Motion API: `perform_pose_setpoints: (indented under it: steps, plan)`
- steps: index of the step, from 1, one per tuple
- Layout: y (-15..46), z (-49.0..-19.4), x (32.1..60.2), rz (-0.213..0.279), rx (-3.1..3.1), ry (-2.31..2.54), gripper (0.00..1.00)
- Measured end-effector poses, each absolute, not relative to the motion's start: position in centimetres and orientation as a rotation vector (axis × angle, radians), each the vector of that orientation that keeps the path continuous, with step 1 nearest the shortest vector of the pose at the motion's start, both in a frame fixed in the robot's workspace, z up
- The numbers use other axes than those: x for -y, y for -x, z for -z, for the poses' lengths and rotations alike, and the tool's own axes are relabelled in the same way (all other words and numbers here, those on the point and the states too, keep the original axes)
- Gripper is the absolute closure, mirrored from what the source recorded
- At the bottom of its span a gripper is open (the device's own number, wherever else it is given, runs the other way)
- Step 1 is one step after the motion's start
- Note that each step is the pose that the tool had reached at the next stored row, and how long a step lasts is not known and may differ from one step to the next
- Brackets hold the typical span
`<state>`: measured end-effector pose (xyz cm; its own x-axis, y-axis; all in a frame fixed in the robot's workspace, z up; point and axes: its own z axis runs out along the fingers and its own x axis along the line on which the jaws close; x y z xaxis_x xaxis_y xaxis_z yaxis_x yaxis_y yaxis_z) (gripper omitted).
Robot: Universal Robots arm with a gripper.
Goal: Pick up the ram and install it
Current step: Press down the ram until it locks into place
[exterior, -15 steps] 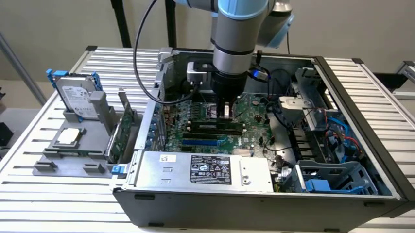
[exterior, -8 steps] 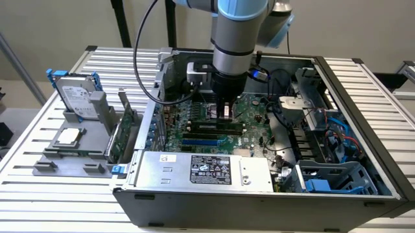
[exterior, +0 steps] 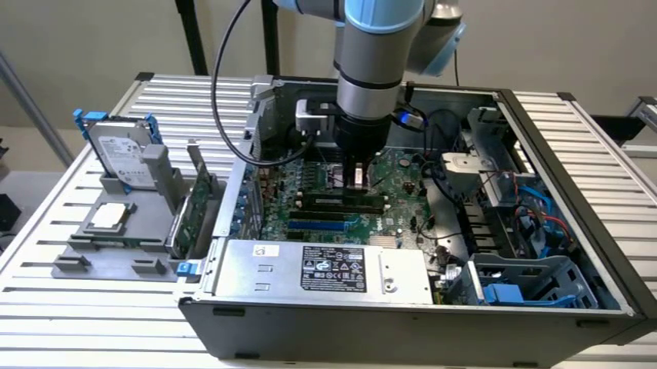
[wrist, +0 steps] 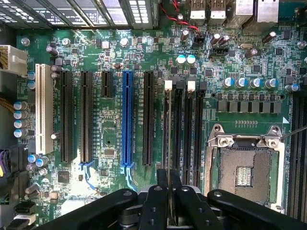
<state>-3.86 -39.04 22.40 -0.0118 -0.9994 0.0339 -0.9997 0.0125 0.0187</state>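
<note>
Inside the open case (exterior: 575,231), the gripper (exterior: 355,178) hangs low over the motherboard (wrist: 115,139), fingers (wrist: 156,206) clenched on the ram (wrist: 169,143), held edge-on. The stick stands in line with a memory slot (wrist: 168,124) beside the empty socket (wrist: 242,167). Step in hand, by judgement: insertion, seating not yet confirmed. Pressing home calls for a straight, square descent. Neighbouring slots stand just beside; cables (exterior: 451,165) and case walls leave little side room.
</note>
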Motion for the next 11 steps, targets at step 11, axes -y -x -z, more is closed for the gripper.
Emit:
perform_pose_setpoints:
  steps: [11]
  plan:
    - [4.0,-23.7,39.0,-0.016,2.208,-2.182,0.00]
